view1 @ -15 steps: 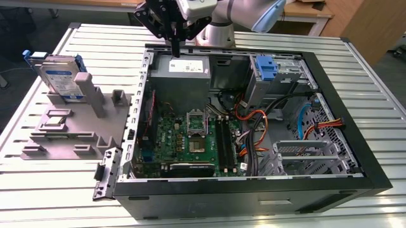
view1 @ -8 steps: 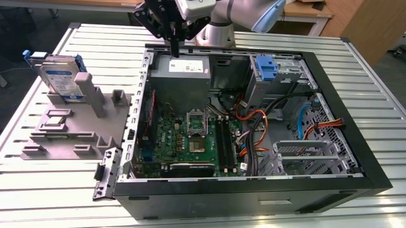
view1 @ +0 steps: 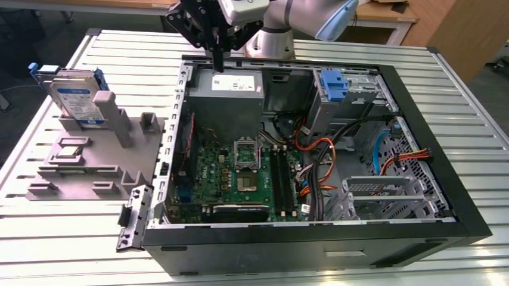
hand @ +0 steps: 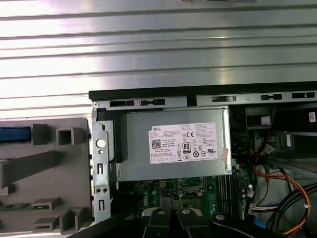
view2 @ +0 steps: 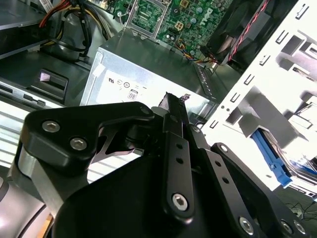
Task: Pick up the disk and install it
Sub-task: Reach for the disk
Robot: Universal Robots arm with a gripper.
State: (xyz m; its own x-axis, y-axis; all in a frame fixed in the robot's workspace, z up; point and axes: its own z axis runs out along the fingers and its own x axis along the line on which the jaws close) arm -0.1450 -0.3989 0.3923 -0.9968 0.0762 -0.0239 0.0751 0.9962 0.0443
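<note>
The disk (view1: 77, 98) stands upright in a grey holder (view1: 104, 173) on the tabletop (view1: 127, 53), well apart from the tool (view1: 216, 64), to the exterior view's left of it. The tool, closed on nothing, hangs just above the power supply (view1: 230, 86) in the open computer case (view1: 302, 244).

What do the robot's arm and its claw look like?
The arm is smooth, round and silvery-grey with pale blue caps. The gripper is black, built of flat hinged bars with shiny silver bolts, ending in long thin fingers.
</note>
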